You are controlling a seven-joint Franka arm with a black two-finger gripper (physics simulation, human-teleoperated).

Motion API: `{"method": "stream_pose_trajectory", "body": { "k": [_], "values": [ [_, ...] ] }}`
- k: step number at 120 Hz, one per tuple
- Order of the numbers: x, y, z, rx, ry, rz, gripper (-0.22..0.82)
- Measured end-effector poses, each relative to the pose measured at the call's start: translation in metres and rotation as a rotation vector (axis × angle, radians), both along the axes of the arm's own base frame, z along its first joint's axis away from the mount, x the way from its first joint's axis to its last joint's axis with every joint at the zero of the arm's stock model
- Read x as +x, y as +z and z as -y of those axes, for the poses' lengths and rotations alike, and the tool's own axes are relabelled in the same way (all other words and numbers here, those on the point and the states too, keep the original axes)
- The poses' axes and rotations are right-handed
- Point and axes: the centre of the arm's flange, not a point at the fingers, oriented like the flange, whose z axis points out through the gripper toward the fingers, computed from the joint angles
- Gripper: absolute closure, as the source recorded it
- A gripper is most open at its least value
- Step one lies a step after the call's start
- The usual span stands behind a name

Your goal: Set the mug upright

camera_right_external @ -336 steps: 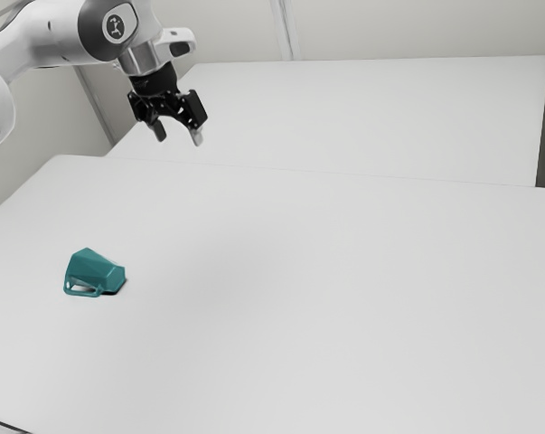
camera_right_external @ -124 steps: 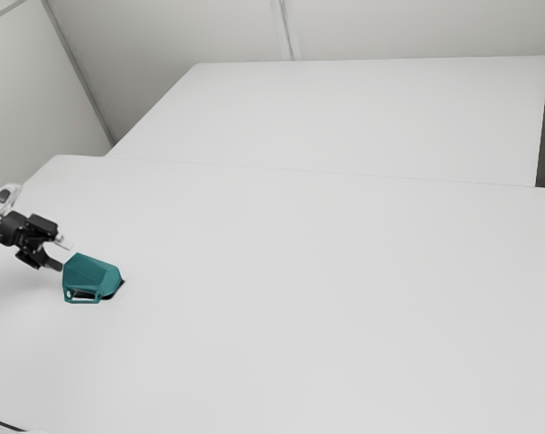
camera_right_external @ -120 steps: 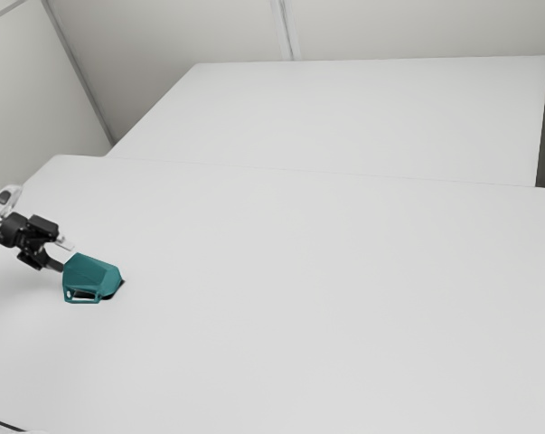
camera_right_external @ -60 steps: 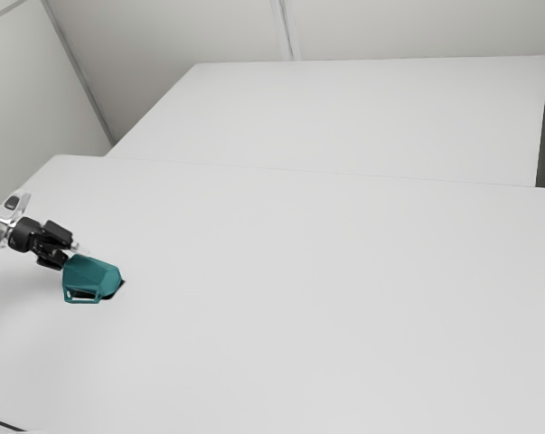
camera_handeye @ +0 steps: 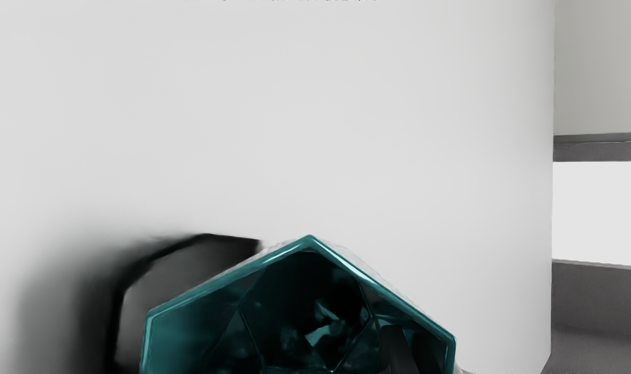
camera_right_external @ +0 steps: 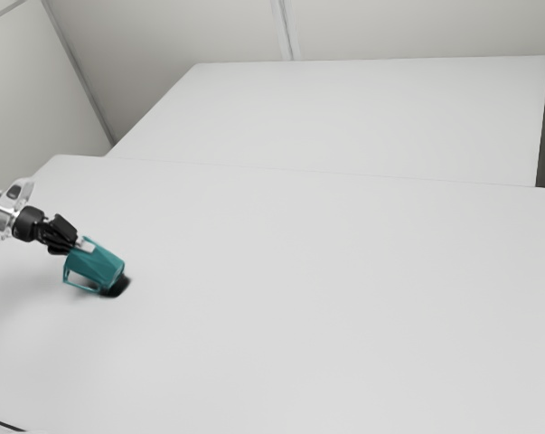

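At the exterior view's left, my gripper holds the upper rim of the teal mug. The mug leans, its open end toward my hand and its base pointing down and to the exterior view's right, above a dark shadow. Its handle is on the lower side. Looking from the wrist, I see into the mug; my gripper straddles its wall, with one dark finger inside and a bit of the other just outside. Whether the base touches the table is unclear.
The white table spreads toward the exterior view's right. A second white surface lies beyond it, near the walls. In the wrist view, the table's edge runs beside the mug, with grey structures past it.
My gripper has come in from its high position to the mug and closed on the rim. Since half a second ago, the mug's open end has risen and the mug has tilted, with more shadow beneath.
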Motion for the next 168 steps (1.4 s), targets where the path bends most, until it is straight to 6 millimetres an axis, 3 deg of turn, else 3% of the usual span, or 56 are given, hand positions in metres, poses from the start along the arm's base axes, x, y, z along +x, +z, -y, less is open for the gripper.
{"method": "stream_pose_trajectory", "body": {
  "k": [24, 42, 58, 83, 95, 131, 168],
  "values": [
    [-0.002, 0.028, 0.025, 0.004, -0.032, 0.027, 0.78],
    [0.009, 0.066, 0.078, 0.090, -0.108, 0.042, 0.78],
    [0.032, 0.095, 0.126, 0.263, -0.201, 0.037, 0.79],
    [0.066, 0.121, 0.188, 0.562, -0.306, 0.021, 0.79],
    [0.081, 0.124, 0.215, 0.685, -0.329, 0.018, 0.79],
    [0.086, 0.099, 0.272, 0.893, -0.263, 0.024, 0.79],
    [0.091, 0.068, 0.275, 0.929, -0.112, -0.013, 0.79]
  ]
}}
